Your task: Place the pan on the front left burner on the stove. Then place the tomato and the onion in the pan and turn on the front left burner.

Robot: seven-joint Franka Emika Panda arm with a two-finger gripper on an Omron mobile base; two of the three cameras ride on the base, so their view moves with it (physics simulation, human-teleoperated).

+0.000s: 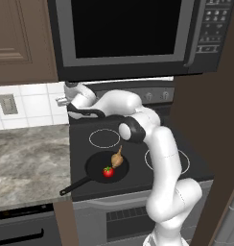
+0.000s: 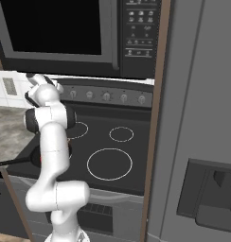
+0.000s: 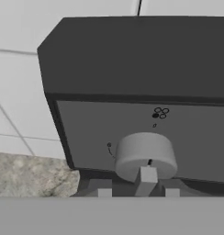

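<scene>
Right up against my hand camera sits a round grey knob on the dark grey back panel of the stove; my gripper is at it, and only the pale tips of my fingers peek up on either side of the knob's lower edge (its raised bar blocks the middle, so I cannot tell whether I am pinching it or merely hovering, nor how wide I stand). From the left base view, my white arm reaches up and back from the lower right toward the panel's left end. Below my elbow, the pan rests on the front left burner, its thin handle pointing out toward the front left corner of the stove. Inside it lie the tomato and, just behind and touching it, the onion with its tip pointing up. Farther back, a smaller ring is bare, and a microwave hangs above.
</scene>
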